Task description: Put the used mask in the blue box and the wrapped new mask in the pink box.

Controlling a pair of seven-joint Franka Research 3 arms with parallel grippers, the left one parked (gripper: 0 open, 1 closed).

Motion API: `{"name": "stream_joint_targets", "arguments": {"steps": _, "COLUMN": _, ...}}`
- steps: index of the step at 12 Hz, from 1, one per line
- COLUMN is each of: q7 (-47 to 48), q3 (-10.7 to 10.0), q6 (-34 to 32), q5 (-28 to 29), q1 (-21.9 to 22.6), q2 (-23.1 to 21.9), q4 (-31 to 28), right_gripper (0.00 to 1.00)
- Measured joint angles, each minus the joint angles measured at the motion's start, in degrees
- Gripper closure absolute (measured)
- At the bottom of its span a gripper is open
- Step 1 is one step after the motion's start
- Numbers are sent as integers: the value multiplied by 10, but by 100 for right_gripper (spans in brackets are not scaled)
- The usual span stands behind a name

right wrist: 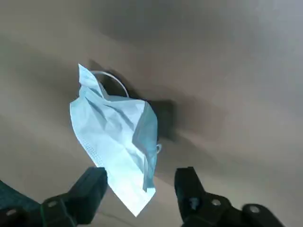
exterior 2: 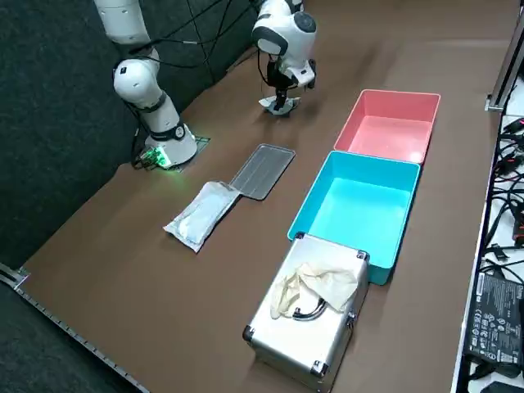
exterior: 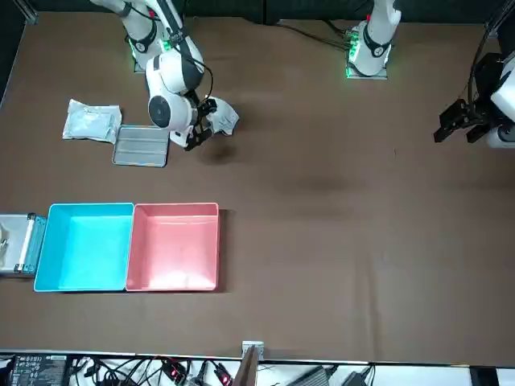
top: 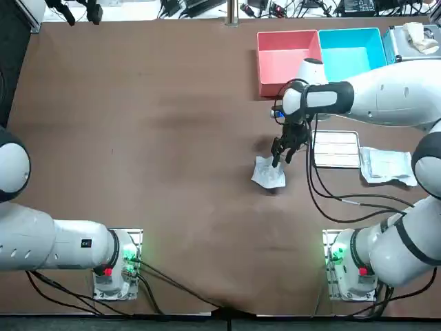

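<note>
Brown worktop (top: pixel 138 138) carries two masks and two boxes. The wrist view shows the right gripper (right wrist: pixel 139 191), its jaws wide apart and straddling a corner of the crumpled pale-blue used mask (right wrist: pixel 116 142), clamping nothing. Overhead, the plastic-wrapped new mask (top: pixel 387 165) lies beside a flat grey tray (top: pixel 336 149), apart from the pink plastic box (top: pixel 279 62) and the blue plastic box (top: pixel 351 52).

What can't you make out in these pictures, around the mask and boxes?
- Front view: the right gripper covers part of the used mask.
- Top view: the right arm hides the near edge of the blue box; the metal case is cut off at the right edge.
- Wrist view: one ear loop shows; the mask covers most of the other.
- Contact between the open gripper and the mask: cannot tell.
</note>
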Motion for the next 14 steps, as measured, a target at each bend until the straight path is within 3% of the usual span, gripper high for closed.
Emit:
{"name": "stream_joint_targets", "arguments": {"steps": 2, "q7": 0, "q3": 0, "q6": 5, "q5": 0, "q1": 5, "q2": 1, "q4": -6, "right_gripper": 13}}
{"name": "stream_joint_targets", "arguments": {"steps": 8, "q7": 0, "q3": 0, "q6": 9, "q5": 0, "q1": 13, "q2": 10, "q4": -7, "right_gripper": 34}}
{"name": "stream_joint_targets", "arguments": {"steps": 10, "q7": 0, "q3": 0, "q6": 11, "q5": 0, "q1": 13, "q2": 14, "q4": -7, "right_gripper": 58}}
{"name": "stream_joint_targets", "arguments": {"steps": 12, "q7": 0, "q3": 0, "q6": 12, "q5": 0, "q1": 13, "q2": 16, "q4": -7, "right_gripper": 62}}
{"name": "stream_joint_targets", "arguments": {"steps": 13, "q7": 0, "q3": 0, "q6": 12, "q5": 0, "q1": 13, "q2": 16, "q4": -7, "right_gripper": 73}}
{"name": "stream_joint_targets", "arguments": {"steps": 14, "q7": 0, "q3": 0, "q6": 13, "q5": 0, "q1": 13, "q2": 16, "q4": -7, "right_gripper": 73}}
